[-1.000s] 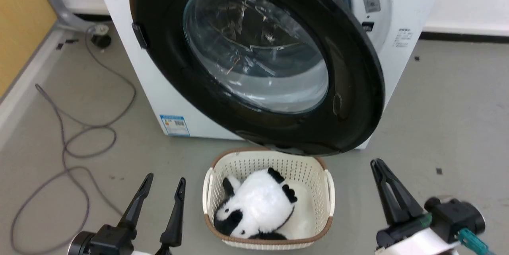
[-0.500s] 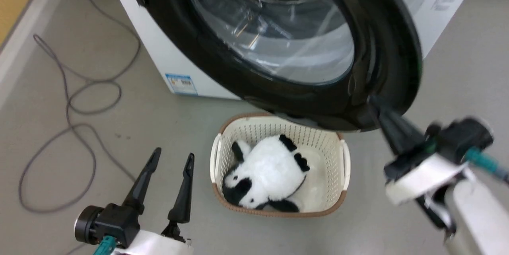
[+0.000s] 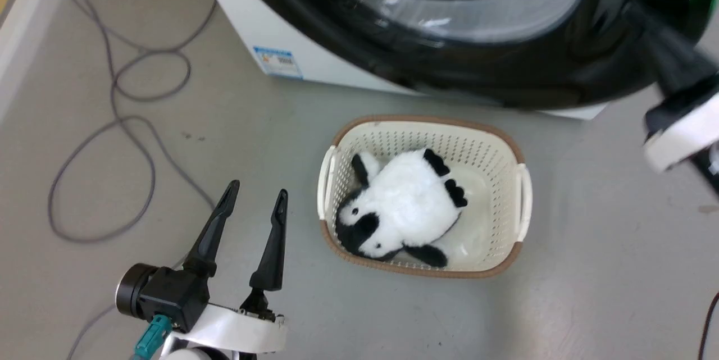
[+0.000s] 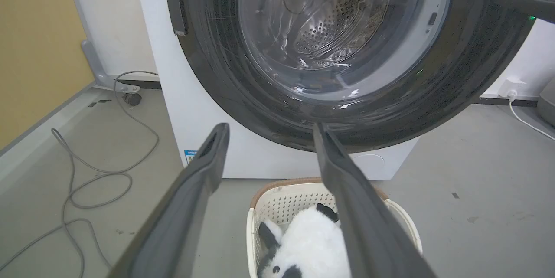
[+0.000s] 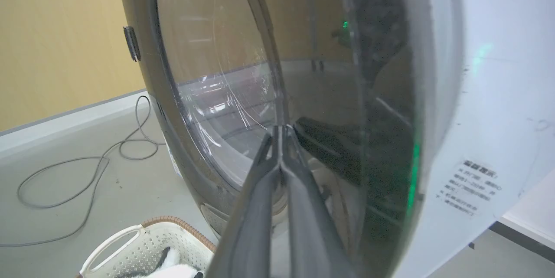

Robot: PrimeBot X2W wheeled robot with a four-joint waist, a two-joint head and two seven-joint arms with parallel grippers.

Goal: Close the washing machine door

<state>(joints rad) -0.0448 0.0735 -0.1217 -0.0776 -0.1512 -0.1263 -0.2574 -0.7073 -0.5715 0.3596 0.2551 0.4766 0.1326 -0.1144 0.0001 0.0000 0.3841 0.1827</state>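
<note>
I'm at the push step: the washing machine door [image 3: 449, 79] stands swung out from the washing machine [image 3: 253, 23]. My right gripper [image 5: 281, 130], fingers pinched together on nothing, points at the right of its black frame; contact I can't confirm. Next calls, I judge, for a steady inward press until it latches, while the left gripper [image 3: 258, 190] hangs spread and empty, and the 1 cream basket [image 3: 421, 119] below holds 1 panda plush [image 3: 404, 208].
</note>
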